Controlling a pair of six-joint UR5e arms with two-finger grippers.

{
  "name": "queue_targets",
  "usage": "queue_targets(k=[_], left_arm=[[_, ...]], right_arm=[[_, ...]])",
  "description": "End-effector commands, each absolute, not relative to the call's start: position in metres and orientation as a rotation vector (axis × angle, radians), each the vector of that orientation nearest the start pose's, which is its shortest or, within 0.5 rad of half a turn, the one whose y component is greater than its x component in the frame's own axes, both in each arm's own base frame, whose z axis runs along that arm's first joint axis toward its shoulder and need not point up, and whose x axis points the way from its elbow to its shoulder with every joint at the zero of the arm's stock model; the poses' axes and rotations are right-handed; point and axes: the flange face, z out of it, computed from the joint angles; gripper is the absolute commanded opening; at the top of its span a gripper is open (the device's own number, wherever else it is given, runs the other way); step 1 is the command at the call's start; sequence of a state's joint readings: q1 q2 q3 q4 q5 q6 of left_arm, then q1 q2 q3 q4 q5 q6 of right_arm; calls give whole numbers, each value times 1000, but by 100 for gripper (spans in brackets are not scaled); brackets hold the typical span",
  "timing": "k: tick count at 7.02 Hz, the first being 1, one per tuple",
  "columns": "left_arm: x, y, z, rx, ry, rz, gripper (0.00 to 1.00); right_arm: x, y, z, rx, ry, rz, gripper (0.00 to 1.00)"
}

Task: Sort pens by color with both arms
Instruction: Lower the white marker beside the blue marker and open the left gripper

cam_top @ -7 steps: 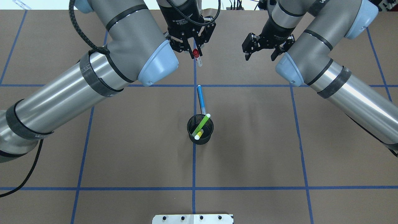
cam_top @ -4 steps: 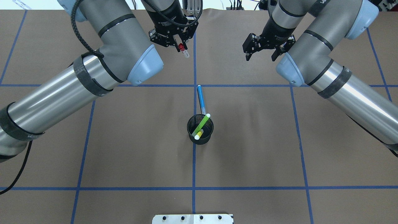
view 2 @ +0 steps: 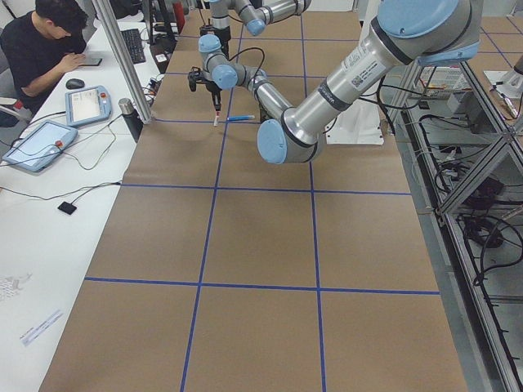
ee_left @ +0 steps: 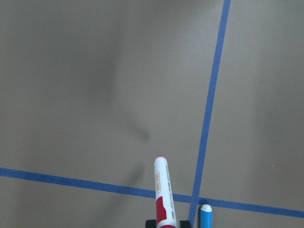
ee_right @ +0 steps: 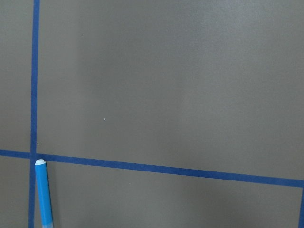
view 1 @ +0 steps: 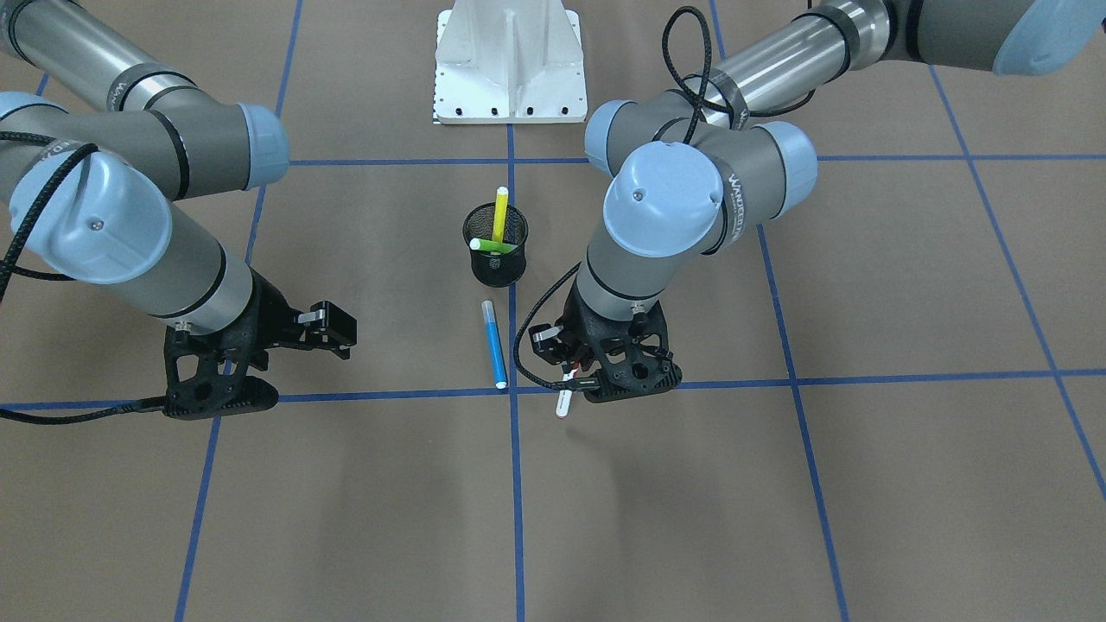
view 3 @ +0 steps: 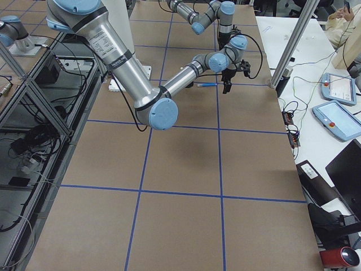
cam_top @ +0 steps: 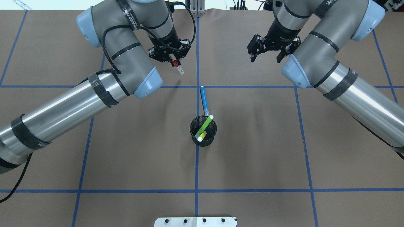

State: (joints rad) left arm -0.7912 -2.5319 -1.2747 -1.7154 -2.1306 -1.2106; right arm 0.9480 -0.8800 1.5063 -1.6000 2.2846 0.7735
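My left gripper (cam_top: pixel 174 62) is shut on the white pen with a red cap (cam_top: pixel 178 67), holding it tilted above the table, left of the centre tape line; the same pen (view 1: pixel 566 396) (ee_left: pixel 162 194) hangs from the fingers in the other views. A blue pen (cam_top: pixel 204 100) (view 1: pixel 493 343) (ee_right: pixel 43 194) lies flat beyond the black mesh cup (cam_top: pixel 203 136) (view 1: pixel 495 259). In the cup stand a lime green pen (cam_top: pixel 205 125) and a yellow pen (cam_top: pixel 202 136). My right gripper (cam_top: pixel 266 56) (view 1: pixel 289 363) hovers open and empty at the far right.
Blue tape lines (cam_top: pixel 197 176) divide the brown table into squares. The white pedestal base (view 1: pixel 510 60) sits at the robot's side. A person (view 2: pixel 49 45) sits at a side desk with tablets beyond the table's far edge.
My left gripper has carried the red-capped pen leftward, away from the centre line, and lower toward the table. The right arm and the other pens have stayed put.
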Motion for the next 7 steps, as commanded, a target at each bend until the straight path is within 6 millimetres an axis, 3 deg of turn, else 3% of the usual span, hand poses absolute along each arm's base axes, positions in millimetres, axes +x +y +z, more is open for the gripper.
queue_targets(k=[1,7], left_arm=[[510,-603,142,-15,958,-140,27],[525,-591,139,-4,987,-106,30]], right_arm=[[-361,-619,268,-8,-894,-72,99],[-361,-619,272,-13,-891,-70,99]])
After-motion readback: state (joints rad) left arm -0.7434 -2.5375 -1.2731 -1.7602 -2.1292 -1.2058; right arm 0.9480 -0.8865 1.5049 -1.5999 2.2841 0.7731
